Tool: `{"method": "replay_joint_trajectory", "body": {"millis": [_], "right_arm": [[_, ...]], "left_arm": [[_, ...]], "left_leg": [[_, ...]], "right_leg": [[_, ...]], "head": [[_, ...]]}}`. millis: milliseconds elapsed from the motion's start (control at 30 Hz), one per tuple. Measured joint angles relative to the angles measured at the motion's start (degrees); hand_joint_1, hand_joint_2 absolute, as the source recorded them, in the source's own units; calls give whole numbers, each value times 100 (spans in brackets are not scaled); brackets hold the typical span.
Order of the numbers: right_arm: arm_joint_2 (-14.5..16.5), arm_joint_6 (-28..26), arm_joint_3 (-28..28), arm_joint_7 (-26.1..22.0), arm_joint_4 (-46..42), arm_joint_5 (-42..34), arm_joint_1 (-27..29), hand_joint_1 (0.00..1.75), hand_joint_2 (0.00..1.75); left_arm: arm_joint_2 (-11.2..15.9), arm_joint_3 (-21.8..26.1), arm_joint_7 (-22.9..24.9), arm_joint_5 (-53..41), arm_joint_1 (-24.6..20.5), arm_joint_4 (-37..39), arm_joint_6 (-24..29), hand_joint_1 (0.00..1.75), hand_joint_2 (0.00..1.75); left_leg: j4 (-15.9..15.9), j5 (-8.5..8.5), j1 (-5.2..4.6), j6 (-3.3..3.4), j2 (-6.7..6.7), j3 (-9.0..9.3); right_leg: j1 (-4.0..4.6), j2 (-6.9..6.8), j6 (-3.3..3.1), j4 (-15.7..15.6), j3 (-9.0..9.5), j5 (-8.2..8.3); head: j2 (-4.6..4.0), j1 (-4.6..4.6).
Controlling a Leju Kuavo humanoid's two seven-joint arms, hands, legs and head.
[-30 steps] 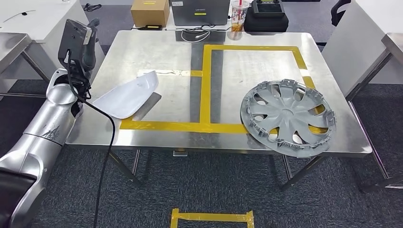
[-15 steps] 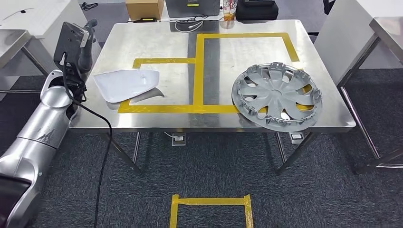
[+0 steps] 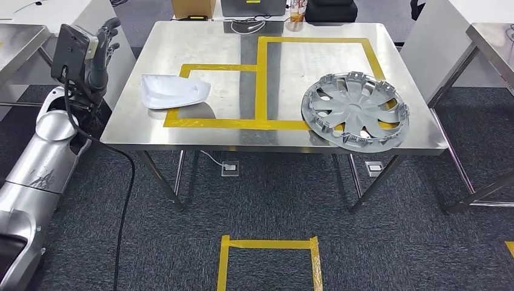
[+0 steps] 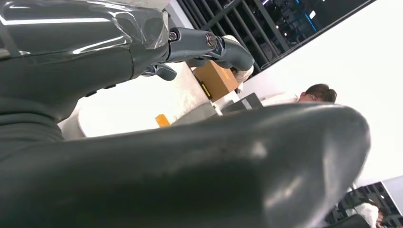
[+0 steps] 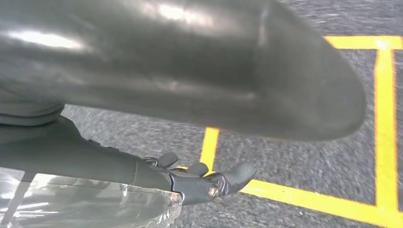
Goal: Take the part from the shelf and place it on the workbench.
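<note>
L hand point(image 3: 100, 51) raised beside workbench point(image 3: 182, 48), fingers apart, empty; white part point(image 3: 173, 91) on bench; no legible writing.

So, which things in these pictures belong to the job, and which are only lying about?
Belong to the job:
- white curved plastic part, lying on the workbench
- shiny steel workbench with yellow tape outlines
- left robot hand, raised beside the workbench, holding nothing

Only lying about:
- grey plastic wheel cover
- brown cardboard box
- drink cup
</note>
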Motion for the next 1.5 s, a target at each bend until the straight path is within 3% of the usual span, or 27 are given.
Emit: {"method": "replay_joint_trajectory", "body": {"millis": [67, 100, 167, 233, 300, 367, 433, 467, 533, 600, 633, 667, 733, 800, 833, 867, 933, 1000, 1067, 1100, 1133, 1167, 1233, 1300, 1367, 1433, 1500], "right_arm": [[-14, -15, -15, -1, 1, 2, 0, 0, 0], [-22, -19, -22, -2, 1, 2, 1, 0, 0], [-38, -22, -41, -2, 1, 2, 0, 0, 0], [-54, -22, -57, -2, 1, 2, -3, 0, 0], [-71, -22, -63, -2, 1, 2, -8, 0, 0], [-83, -22, -65, -4, 1, 2, -4, 0, 0], [-81, -22, -67, -4, 3, 2, 1, 0, 0], [-80, -22, -68, -4, 5, 2, -1, 0, 0], [-73, -21, -71, -6, 10, 2, -8, 0, 0], [-75, -19, -73, -6, 10, 2, -6, 0, 0], [-74, -17, -73, -6, 10, 2, -5, 0, 0], [-73, -17, -73, -6, 10, 2, -5, 0, 0], [-69, -15, -74, -6, 10, 1, -6, 0, 0], [-62, -15, -78, -5, 11, -2, -6, 0, 0], [-61, -15, -81, -5, 11, -4, -7, 0, 0], [-59, -15, -87, -4, 13, -9, -6, 0, 0], [-58, -16, -106, -3, 14, -23, 13, 0, 0], [-56, -16, -125, -1, 16, -34, 44, 0, 0], [-55, -16, -143, 0, 18, -42, 55, 0, 0], [-56, -16, -153, -1, 19, -46, 54, 0, 0], [-59, -16, -163, -1, 19, -50, 53, 0, 0], [-61, -16, -171, -2, 19, -53, 51, 0, 0], [-65, -16, -187, -2, 19, -51, 43, 0, 0], [-78, -17, -202, -2, 19, -39, 13, 0, 0], [-90, -21, -207, -2, 19, -21, -18, 0, 0], [-88, -23, -209, 1, 22, -6, -26, 0, 0], [-89, -22, -210, 7, 29, 14, -30, 0, 0]], "left_arm": [[-11, -19, 2, 0, -4, -5, -14, 0, 0], [-16, -27, 3, -1, 2, -5, -18, 0, 0], [-22, -35, 3, -1, 15, -5, -22, 0, 0], [-24, -37, 3, -1, 21, -8, -23, 0, 0], [-17, -34, 3, -5, 22, -17, -22, 0, 0], [-14, -34, 4, -10, 28, -26, -22, 0, 0], [-12, -37, 6, -11, 40, -27, -23, 0, 0], [-4, -38, 10, -10, 43, -26, -24, 0, 0], [11, -38, 15, -1, 43, -25, -28, 0, 0], [13, -40, 16, 13, 52, -25, -40, 0, 0], [7, -42, 16, 18, 62, -25, -48, 0, 0], [0, -44, 16, 19, 70, -25, -54, 0, 0], [-20, -46, 16, 23, 70, -37, -59, 0, 0], [-49, -45, 14, 26, 59, -78, -60, 0, 0], [-63, -46, 11, 26, 54, -99, -62, 0, 0], [-78, -50, 10, 26, 41, -115, -68, 0, 0], [-117, -69, 6, 26, 5, -120, -113, 0, 0], [-180, -95, 1, 23, -31, -119, -175, 0, 0], [-238, -116, -4, 18, -43, -118, -207, 0, 0], [-259, -125, -5, 15, -43, -116, -216, 0, 0], [-272, -134, -5, 15, -41, -114, -222, 0, 0], [-280, -143, -5, 14, -39, -110, -227, 0, 0], [-284, -152, -5, 9, -40, -104, -245, 0, 0], [-275, -150, -7, -9, -46, -103, -277, 0, 0], [-261, -146, -15, -28, -55, -97, -304, 0, 0], [-247, -145, -20, -37, -45, -86, -320, 0, 0], [-212, -142, -19, -41, -23, -79, -326, 0, 0]], "left_leg": [[-5, 142, -15, 40, 4, -167], [-1, 210, -20, 41, 4, -255], [7, 340, -23, 28, 4, -423], [29, 457, -23, -5, 4, -577], [56, 564, -34, -61, 11, -691], [48, 678, -31, -127, 23, -742], [33, 738, -12, -193, 14, -782], [102, 631, -5, -228, 4, -827], [586, 102, 27, -299, -9, -978], [1369, -396, 49, -346, -7, -1116], [1640, -455, 54, -353, -7, -1114], [1735, -389, 55, -351, -7, -1028], [1317, -158, 54, -319, -15, -553], [532, -245, 28, -261, -38, 53], [270, -323, 5, -224, -53, 219], [135, -371, -23, -191, -60, 284], [77, -246, -43, -101, -39, 199], [-10, -69, -30, 1, -15, 75], [-41, 111, -36, 65, -16, -97], [-38, 194, -50, 75, -15, -196], [-33, 276, -61, 80, -14, -299], [-27, 358, -70, 77, -12, -407], [-3, 513, -80, 57, -14, -612], [31, 647, -89, 14, -6, -771], [10, 790, -81, -48, 15, -837], [-62, 920, -67, -117, 16, -863], [95, 657, -46, -196, -11, -953]], "right_leg": [[1, 1, -39, 775, -236, -501], [1, 1, -18, 1130, -305, -638], [-1, -1, 88, 1317, -174, -573], [0, -4, 155, 691, 349, -362], [25, -2, 100, -122, 891, -390], [65, 10, 23, -428, 1050, -450], [53, 9, -51, -429, 959, -350], [37, 3, -93, -436, 910, -286], [6, -11, -148, -450, 803, -147], [9, -13, -165, -444, 645, -10], [11, -14, -162, -440, 558, 61], [11, -14, -155, -436, 467, 131], [11, -10, -126, -430, 305, 268], [18, -5, -69, -439, 203, 394], [17, -4, -32, -455, 187, 452], [13, -3, 9, -477, 173, 514], [7, 1, 81, -516, 130, 596], [14, 1, 57, -293, -20, 328], [17, -3, -20, 385, -234, -238], [17, -3, -21, 790, -314, -439], [17, -3, 11, 1114, -343, -521], [17, -4, 66, 1288, -291, -479], [20, -4, 152, 1036, 100, -244], [44, -5, 89, 190, 767, -327], [91, 0, -23, -406, 1114, -510], [92, 0, -101, -502, 1060, -424], [51, -17, -190, -532, 970, -265]], "head": [[0, 1], [0, 2], [0, 1], [0, 1], [0, -7], [0, -7], [0, 4], [0, -2], [0, -11], [0, -23], [0, -21], [0, -24], [0, -25], [0, -18], [0, -15], [0, -13], [0, -14], [0, 2], [0, 22], [0, 26], [0, 28], [0, 28], [0, 28], [0, 23], [0, 23], [0, 38], [0, 35]]}}
